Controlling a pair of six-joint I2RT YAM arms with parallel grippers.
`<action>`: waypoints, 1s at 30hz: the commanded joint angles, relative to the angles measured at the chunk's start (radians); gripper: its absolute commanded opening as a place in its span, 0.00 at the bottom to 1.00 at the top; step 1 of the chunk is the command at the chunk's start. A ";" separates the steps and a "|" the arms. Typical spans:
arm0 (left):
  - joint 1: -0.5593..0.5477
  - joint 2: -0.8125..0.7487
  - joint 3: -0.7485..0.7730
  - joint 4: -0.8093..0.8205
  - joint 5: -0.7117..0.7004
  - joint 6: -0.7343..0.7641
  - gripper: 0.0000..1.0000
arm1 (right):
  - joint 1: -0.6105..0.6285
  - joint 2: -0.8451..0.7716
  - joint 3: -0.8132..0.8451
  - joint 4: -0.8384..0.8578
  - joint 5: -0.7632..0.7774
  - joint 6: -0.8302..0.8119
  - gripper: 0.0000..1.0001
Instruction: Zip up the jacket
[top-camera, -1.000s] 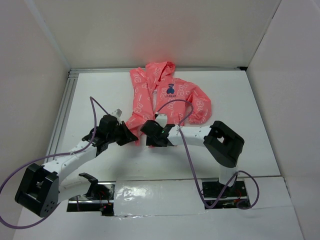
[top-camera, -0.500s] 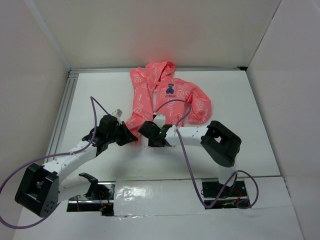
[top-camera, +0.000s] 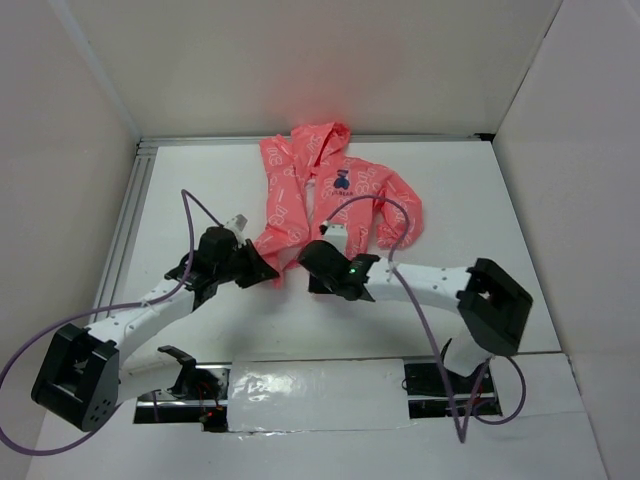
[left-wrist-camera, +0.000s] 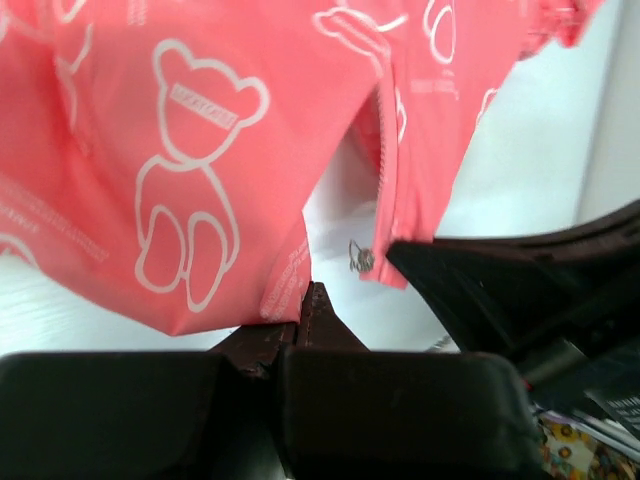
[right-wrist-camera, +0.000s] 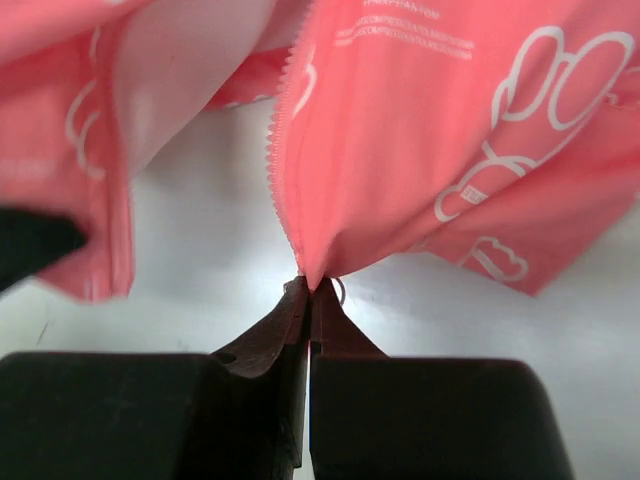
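Note:
The coral-pink jacket (top-camera: 300, 190) lies unzipped at the far middle of the table, hood away from me. My left gripper (top-camera: 268, 272) is shut on the bottom hem of the left front panel (left-wrist-camera: 200, 150), pinched at the fingertips (left-wrist-camera: 305, 300). My right gripper (top-camera: 308, 258) is shut on the bottom corner of the other panel (right-wrist-camera: 420, 130), just below its zip teeth (right-wrist-camera: 280, 130). A small metal zip pull (left-wrist-camera: 361, 260) hangs at that corner; its ring (right-wrist-camera: 338, 292) peeks out beside the right fingers. A gap of white table separates the two panels.
White walls enclose the table on three sides. A metal rail (top-camera: 135, 190) runs along the left edge. Purple cables (top-camera: 350, 205) loop above both arms, one over the jacket's lower part. The arm bases stand on a taped strip (top-camera: 300, 385) at the near edge.
My right gripper has shut on the jacket's bottom corner, and its elbow has swung out to the right and toward the near edge. The left arm and its grip have stayed put.

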 joint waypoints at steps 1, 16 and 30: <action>0.005 0.006 0.055 0.121 0.090 -0.009 0.00 | -0.020 -0.167 -0.120 0.166 -0.072 -0.071 0.00; 0.014 0.023 -0.086 0.819 0.337 -0.160 0.00 | -0.208 -0.631 -0.488 0.577 -0.381 -0.213 0.00; -0.061 -0.041 -0.192 0.896 0.110 -0.274 0.00 | -0.241 -0.659 -0.633 0.792 -0.491 -0.077 0.00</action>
